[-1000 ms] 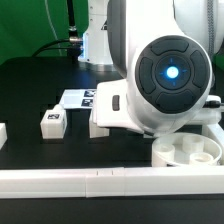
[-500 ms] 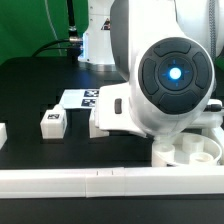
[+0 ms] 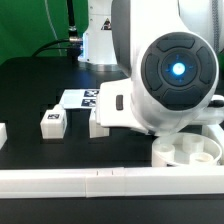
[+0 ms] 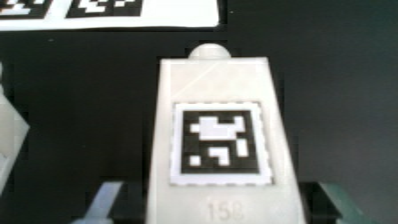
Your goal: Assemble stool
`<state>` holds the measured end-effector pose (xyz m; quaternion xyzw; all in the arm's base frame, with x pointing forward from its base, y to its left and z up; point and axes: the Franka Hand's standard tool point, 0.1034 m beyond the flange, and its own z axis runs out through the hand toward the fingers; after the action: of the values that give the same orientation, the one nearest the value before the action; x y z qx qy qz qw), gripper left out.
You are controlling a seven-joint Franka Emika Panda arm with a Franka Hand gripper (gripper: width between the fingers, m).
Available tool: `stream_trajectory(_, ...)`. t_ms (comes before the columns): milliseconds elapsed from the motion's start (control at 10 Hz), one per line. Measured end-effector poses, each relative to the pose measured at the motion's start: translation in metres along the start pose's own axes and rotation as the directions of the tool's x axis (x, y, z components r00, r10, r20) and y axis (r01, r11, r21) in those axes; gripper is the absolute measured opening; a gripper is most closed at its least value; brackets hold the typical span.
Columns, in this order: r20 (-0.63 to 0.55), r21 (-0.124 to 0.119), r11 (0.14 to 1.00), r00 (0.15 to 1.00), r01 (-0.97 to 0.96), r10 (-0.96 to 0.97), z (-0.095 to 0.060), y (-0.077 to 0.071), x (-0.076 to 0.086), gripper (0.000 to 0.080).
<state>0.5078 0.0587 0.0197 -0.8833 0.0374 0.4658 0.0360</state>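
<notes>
A white stool leg (image 4: 219,120) with a black-and-white tag lies on the black table, lengthwise between my fingers. My gripper (image 4: 222,205) is closed on it. Its fingers (image 4: 111,200) stand on either side of the leg. In the exterior view this leg (image 3: 97,127) shows just below the arm's wrist, which hides the fingers. The round seat (image 3: 190,152) with sockets lies at the exterior view's right front. A second leg (image 3: 52,122) lies to the left. A third white piece (image 3: 2,131) is cut by the left edge.
The marker board (image 3: 84,98) lies behind the legs and also shows in the wrist view (image 4: 107,10). A long white rail (image 3: 90,181) runs along the front. The arm's bulk (image 3: 170,75) fills the exterior view's right half.
The arm has shifted slightly toward the exterior view's right. The leg under it shows a bit more. The other parts have not moved.
</notes>
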Motion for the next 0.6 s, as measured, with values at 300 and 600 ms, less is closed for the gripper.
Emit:
stream_trajectory(300,0.047,-0.009,1.000,0.999,0.013,-0.013,-0.029,-0.004,-0.032,0.0335)
stream_trajectory(600,0.019,-0.007,1.000,1.000,0.017,-0.017,-0.038,-0.005,-0.031,0.0337)
